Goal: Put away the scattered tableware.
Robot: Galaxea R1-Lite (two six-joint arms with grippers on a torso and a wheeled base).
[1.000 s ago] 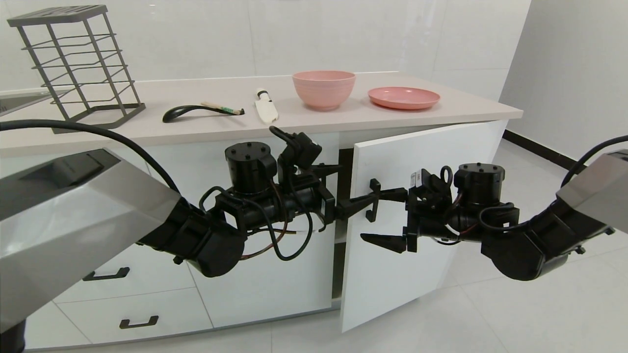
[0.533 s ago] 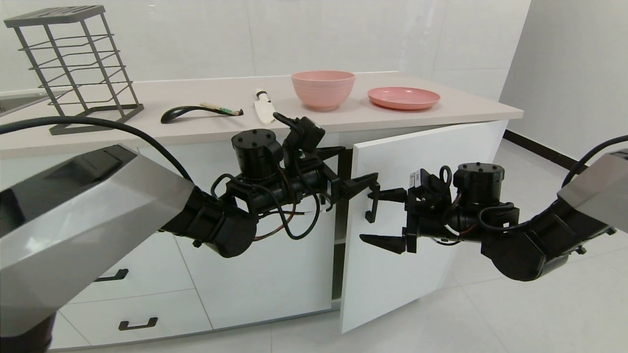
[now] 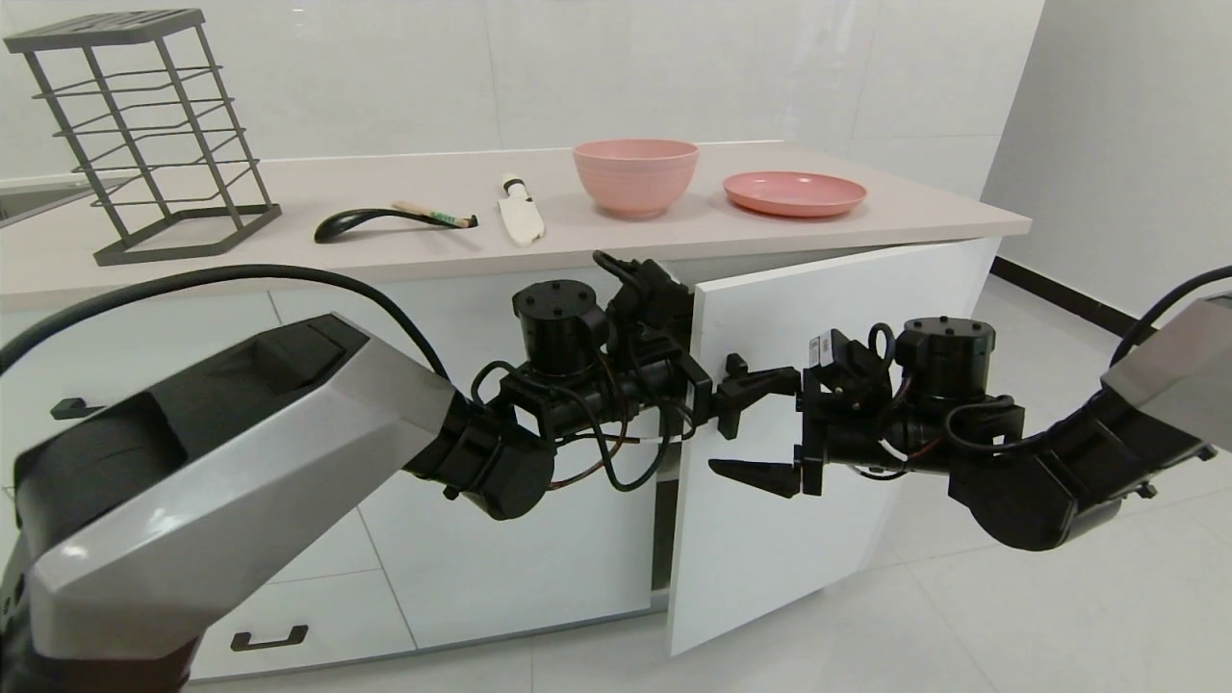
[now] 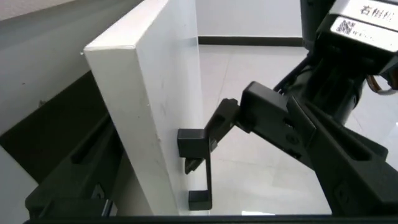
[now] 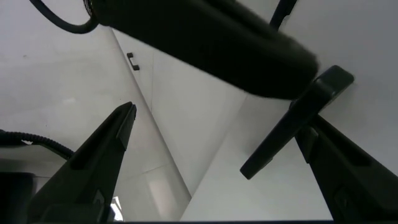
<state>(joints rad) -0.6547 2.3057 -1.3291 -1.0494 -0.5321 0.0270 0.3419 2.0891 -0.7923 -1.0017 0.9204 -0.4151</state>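
The cabinet door (image 3: 847, 318) stands partly open, swung out from the cabinet front, with a dark gap behind its free edge. Its black handle (image 3: 730, 423) sits near that edge. The right tool (image 3: 724, 428) is in front of the door with its fingers spread wide. The upper finger is hooked behind the bar of the handle and the lower one hangs apart below it, so nothing is pinched. The left tool (image 3: 695, 385) is at the door's free edge, on the side away from the hinge. It is spread wide.

The tableware lies on the surface (image 3: 289, 255) above the door. The pink plate (image 3: 795, 192) is over the door's middle and the pink bowl (image 3: 635, 173) over its free edge. Farther left of that edge are a white knife (image 3: 523, 214), then a black ladle (image 3: 371, 221) with chopsticks (image 3: 435, 212) across its handle. A dark wire rack (image 3: 106, 27) stands farthest from the door.
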